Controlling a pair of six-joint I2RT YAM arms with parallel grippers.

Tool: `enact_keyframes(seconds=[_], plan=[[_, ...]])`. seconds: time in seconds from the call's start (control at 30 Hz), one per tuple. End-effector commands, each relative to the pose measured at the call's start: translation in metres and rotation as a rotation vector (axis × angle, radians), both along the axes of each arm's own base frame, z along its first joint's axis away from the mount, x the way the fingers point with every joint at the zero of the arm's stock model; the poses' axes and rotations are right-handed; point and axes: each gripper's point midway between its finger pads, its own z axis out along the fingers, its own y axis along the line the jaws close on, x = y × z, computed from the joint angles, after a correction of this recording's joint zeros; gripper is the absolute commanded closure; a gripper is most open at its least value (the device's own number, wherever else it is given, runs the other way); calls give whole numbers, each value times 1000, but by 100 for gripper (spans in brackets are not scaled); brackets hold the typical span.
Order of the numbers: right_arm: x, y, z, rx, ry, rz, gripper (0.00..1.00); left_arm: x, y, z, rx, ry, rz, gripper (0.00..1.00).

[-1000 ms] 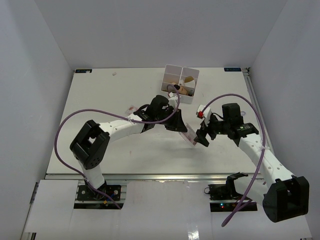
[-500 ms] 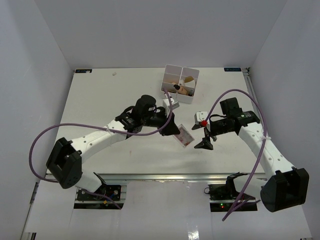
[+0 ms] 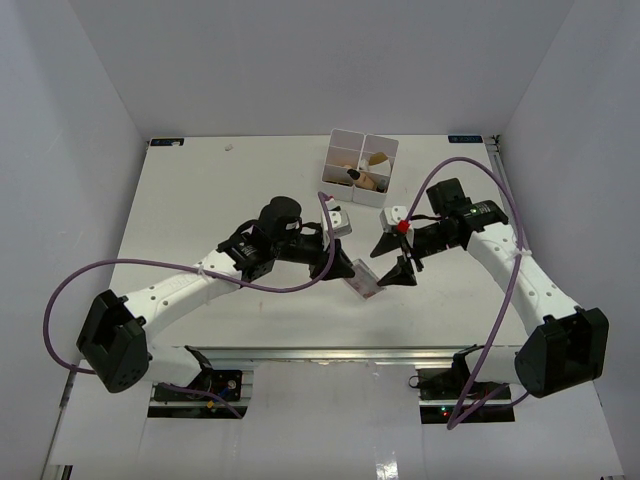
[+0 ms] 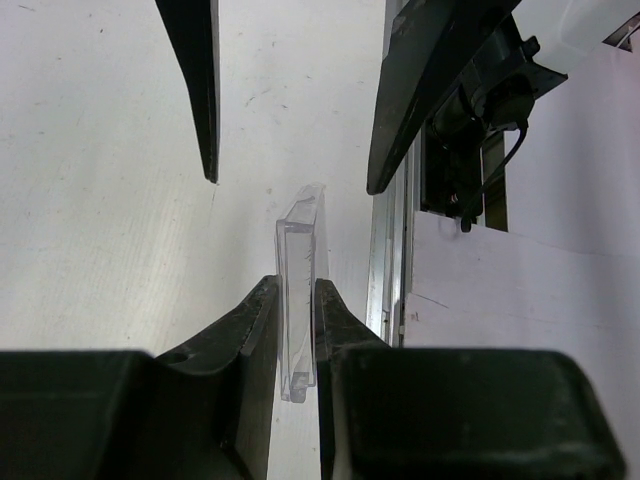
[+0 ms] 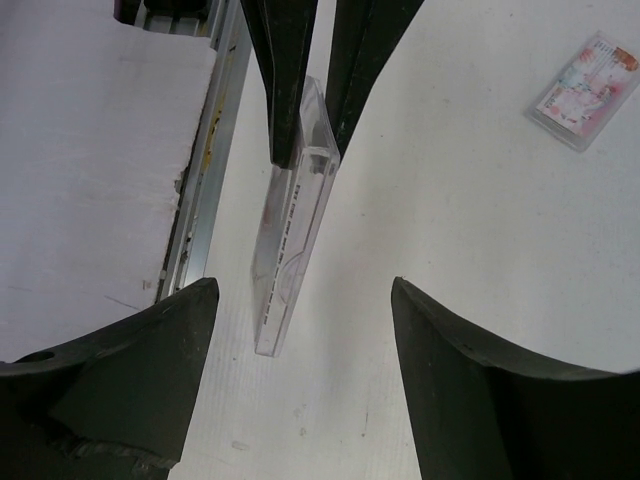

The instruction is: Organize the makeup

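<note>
Gripping packet [image 4: 300, 262] edge-on in left tool [image 4: 295, 292], lower centre of top view. Straddling its free end with right tool [image 5: 300, 295], jaws apart, not touching. Noting second packet [image 5: 585, 88] flat on bench [image 5: 470, 200], upper right of right wrist view.

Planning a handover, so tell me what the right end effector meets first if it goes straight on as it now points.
The flat packet, held edge-on by the left end effector, looks to be directly ahead, though depth is unclear.

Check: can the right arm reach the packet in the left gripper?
Likely yes: the right gripper, open, straddles the free end of the packet, nothing between; the left gripper pinches only the other end.
</note>
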Motion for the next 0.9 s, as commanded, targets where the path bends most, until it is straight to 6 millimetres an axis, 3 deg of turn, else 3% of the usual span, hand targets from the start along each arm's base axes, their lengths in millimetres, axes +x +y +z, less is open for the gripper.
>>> enact_keyframes(seconds=[0.0, 0.6, 0.87], plan=[[2, 11, 7, 8, 37, -29, 28, -2, -3, 13, -36, -53, -40, 100], [17, 27, -1, -72, 65, -57, 50, 5, -8, 11, -15, -62, -49, 100], [17, 29, 2, -67, 71, -55, 53, 7, -10, 4, 2, -51, -51, 100]])
